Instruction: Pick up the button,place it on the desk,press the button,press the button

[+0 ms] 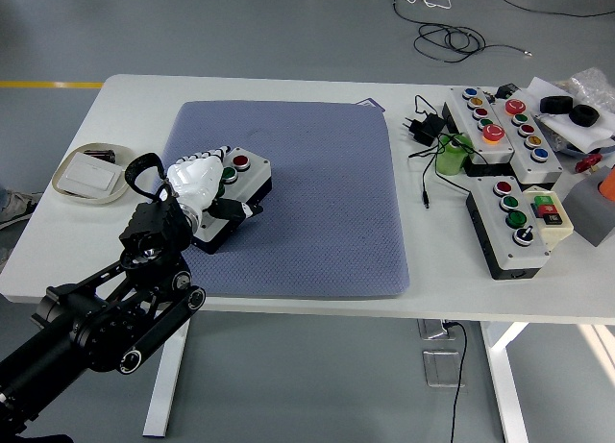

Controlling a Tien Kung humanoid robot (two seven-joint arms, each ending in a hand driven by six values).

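One left hand (204, 182), fingers open and clamping nothing, is covering the button box (229, 198), coming down to grasp it; next comes closing on it to pick it up.

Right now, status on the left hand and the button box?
Left hand lies over the grey four-button control box on the blue mat, grasp unclear. Right hand not in view. Nothing in the way on the mat.

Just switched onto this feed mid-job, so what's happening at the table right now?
The left robot hand lies over the button box on the blue mat, covering most of its top; only the red button and part of the green one show. Whether a finger is pressing cannot be told. More button boxes sit at the right of the table. The right arm is out of view.
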